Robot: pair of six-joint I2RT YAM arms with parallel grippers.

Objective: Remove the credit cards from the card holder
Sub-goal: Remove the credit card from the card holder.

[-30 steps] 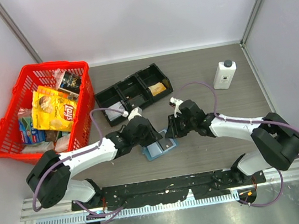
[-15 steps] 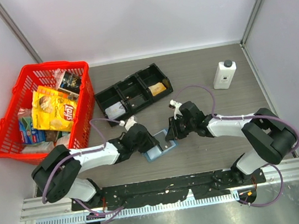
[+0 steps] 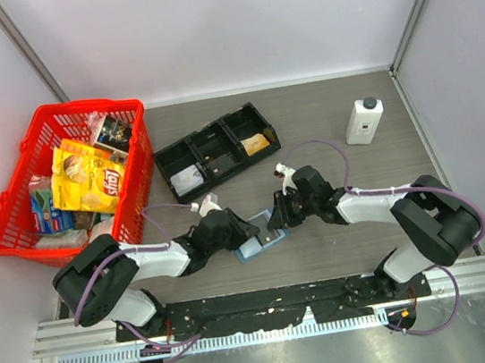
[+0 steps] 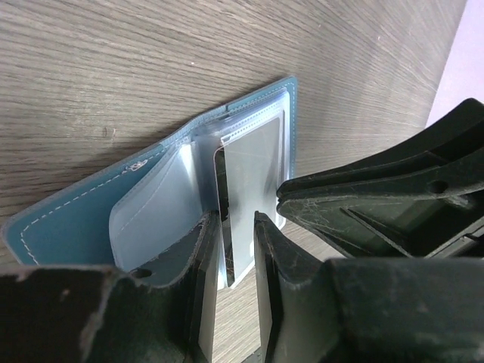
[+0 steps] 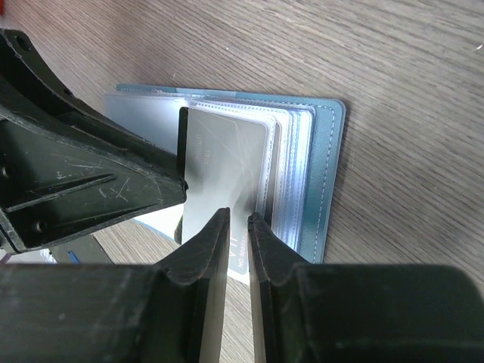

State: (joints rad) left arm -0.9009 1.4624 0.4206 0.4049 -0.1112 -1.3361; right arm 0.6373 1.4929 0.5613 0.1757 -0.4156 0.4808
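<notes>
The light-blue card holder [image 3: 254, 248] lies open on the table between the two arms. Its clear sleeves are fanned out in the left wrist view [image 4: 91, 219] and the right wrist view [image 5: 333, 174]. A pale grey credit card [image 5: 227, 151] sticks partly out of a sleeve; it also shows in the left wrist view [image 4: 257, 166]. My left gripper [image 4: 237, 242] is down on the holder, jaws a narrow gap apart, the card's edge showing in the gap. My right gripper [image 5: 238, 219] has its jaws almost together, tips on the card's face. Both grippers meet over the holder in the top view, left [image 3: 248, 232] and right [image 3: 273, 221].
A black three-compartment tray [image 3: 216, 154] holding small items stands behind the holder. A red basket [image 3: 13, 223] full of snack packets is at the left. A white bottle [image 3: 364, 121] stands at the back right. Grey walls close in the table.
Both grippers have come lower and nearer to the front, closing in on the holder. The left arm has dropped lower over the table.
</notes>
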